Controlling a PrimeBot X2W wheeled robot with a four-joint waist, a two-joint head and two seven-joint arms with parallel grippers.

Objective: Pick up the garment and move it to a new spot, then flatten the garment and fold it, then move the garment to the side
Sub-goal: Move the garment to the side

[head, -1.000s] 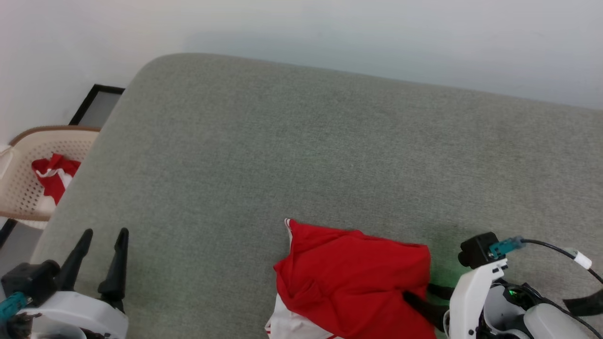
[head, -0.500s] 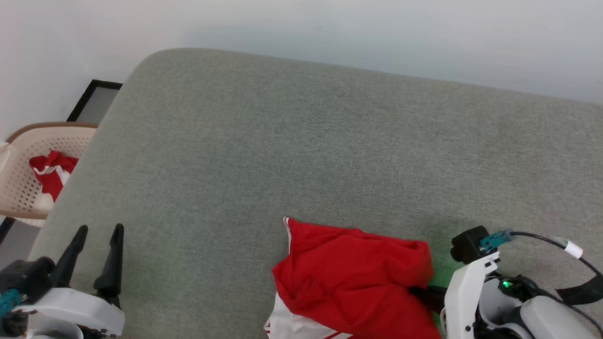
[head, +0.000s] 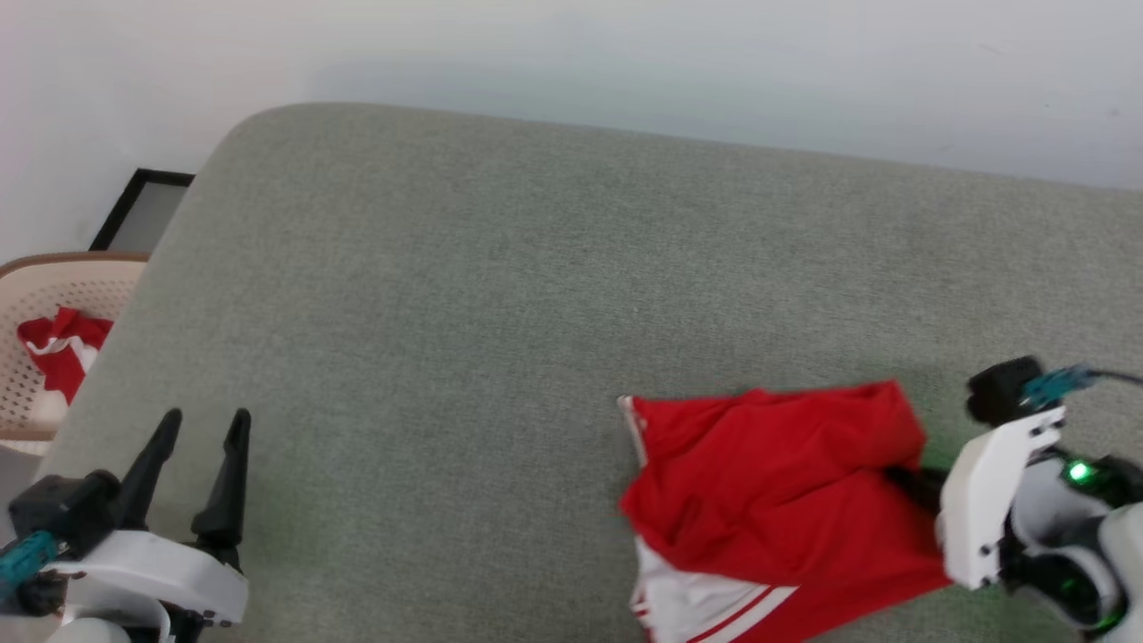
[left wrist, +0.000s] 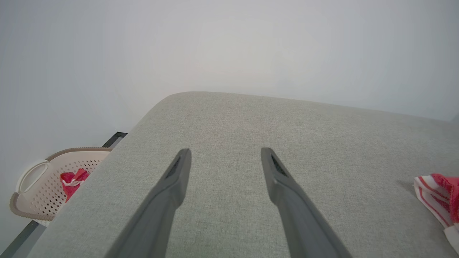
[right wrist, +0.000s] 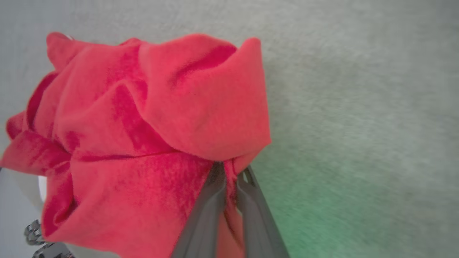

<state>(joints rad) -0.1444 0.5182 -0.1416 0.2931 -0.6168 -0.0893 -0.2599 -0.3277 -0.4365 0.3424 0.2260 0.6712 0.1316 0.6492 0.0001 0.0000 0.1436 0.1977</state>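
The garment (head: 777,500), a bright-red shirt with white sleeve ends and red-and-white stripes, lies bunched on the grey cushion (head: 536,286) at the lower right. My right gripper (head: 906,478) is shut on its right edge; the right wrist view shows the two fingers pinching a red fold of the garment (right wrist: 143,143) at the gripper (right wrist: 229,172). A striped sleeve end of the garment (left wrist: 435,197) reaches into the left wrist view's right edge. My left gripper (head: 201,424) stands open above the cushion's lower left, holding nothing, its fingers spread wide around the gripper's midpoint (left wrist: 224,154).
A beige perforated basket (head: 40,295) holding another red-and-white cloth (head: 58,353) sits on the floor left of the cushion; the basket (left wrist: 39,179) is at the lower left of the left wrist view. A pale wall runs behind the cushion. A dark frame (head: 134,210) leans by the wall.
My right gripper has pulled the garment to the right and slightly away from me, lifting its right edge. The head camera shifted a little. The left gripper stays open in place.
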